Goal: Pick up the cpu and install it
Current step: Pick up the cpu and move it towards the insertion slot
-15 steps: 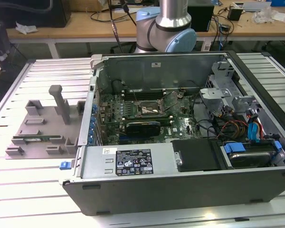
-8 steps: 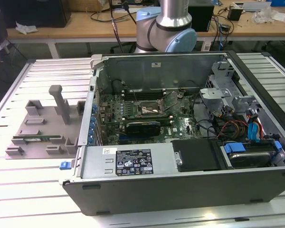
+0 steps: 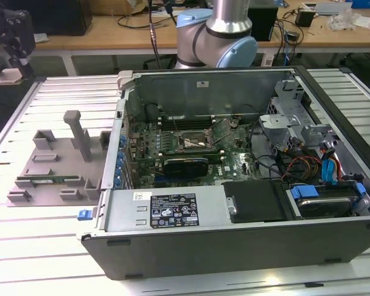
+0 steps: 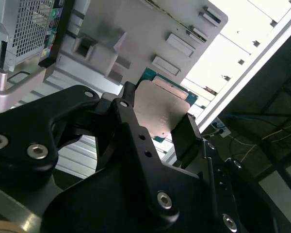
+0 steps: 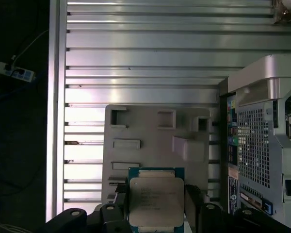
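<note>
The cpu [image 5: 156,201] is a small square chip with a shiny silver-grey top and a green rim, and my gripper [image 5: 156,205] is shut on it, one dark finger on each side edge. In the second wrist view the cpu [image 4: 161,109] sits flat between the fingers [image 4: 186,133] of the gripper [image 4: 157,121]. In the exterior view the gripper [image 3: 11,65] hangs high over the table's far left corner, well away from the open computer case [image 3: 234,246]. The square socket frame [image 3: 194,143] lies on the motherboard inside the case.
A grey fixture tray [image 3: 55,166] with posts and slots lies on the slatted table at the exterior view's left, below the gripper [image 5: 150,141]. The case holds cables, a drive cage [image 3: 283,123] and a power supply [image 3: 166,209]. The arm's base [image 3: 219,37] stands behind the case.
</note>
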Robot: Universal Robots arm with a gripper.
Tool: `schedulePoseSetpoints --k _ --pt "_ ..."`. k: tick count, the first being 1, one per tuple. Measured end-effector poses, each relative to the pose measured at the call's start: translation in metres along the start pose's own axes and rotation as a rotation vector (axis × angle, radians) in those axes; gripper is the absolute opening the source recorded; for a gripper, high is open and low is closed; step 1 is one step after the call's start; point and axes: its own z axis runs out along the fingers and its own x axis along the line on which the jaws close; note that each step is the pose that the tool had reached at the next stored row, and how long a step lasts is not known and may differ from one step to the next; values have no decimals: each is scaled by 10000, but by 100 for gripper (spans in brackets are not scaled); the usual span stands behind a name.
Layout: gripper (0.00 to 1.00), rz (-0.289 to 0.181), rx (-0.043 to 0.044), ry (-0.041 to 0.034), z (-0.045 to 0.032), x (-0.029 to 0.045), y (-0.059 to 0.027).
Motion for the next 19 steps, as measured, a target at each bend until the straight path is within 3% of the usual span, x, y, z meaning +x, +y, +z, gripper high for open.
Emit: schedulePoseSetpoints --k 3,11,14,19 --pt "55 0 -1 -1 2 -120 0" --pt "55 0 0 0 5 -351 0" --pt "55 -1 0 0 7 -541 -1" --pt "55 0 0 0 10 -736 0"
